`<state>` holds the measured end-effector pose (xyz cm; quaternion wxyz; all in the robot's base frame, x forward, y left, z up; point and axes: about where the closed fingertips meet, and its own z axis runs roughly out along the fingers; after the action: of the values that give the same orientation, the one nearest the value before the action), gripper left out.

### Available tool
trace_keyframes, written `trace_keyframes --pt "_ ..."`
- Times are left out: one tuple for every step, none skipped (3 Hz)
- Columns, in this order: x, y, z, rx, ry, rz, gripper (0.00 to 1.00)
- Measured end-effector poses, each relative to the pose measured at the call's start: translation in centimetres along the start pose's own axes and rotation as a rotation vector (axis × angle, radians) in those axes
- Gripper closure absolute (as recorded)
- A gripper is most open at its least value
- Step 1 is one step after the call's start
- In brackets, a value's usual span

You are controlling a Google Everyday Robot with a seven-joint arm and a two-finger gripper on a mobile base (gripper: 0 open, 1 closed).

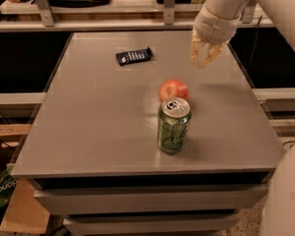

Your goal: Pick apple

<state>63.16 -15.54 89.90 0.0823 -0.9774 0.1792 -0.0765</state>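
Pale tool (pixel 205 54) hangs empty over the grey tabletop's (pixel 88 112) far right, spread impossible to tell; best drop from behind onto the round reddish-orange apple (pixel 174 89) mid-tabletop, avoiding the green drink can (pixel 173 126) just in front.

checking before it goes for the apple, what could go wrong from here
1. The apple sits right behind the green can, with a small gap between them; a descent there could knock the can over.
2. The apple is round on a flat table; a glancing touch may roll it away.
3. The gripper hangs off to the apple's side, not over it, so it must realign.
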Motion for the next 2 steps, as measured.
trace_keyframes --pt "0.28 -0.52 -2.52 0.011 0.044 -0.016 1.0" --pt "0.55 -0.62 -2.95 0.011 0.051 -0.011 1.0"
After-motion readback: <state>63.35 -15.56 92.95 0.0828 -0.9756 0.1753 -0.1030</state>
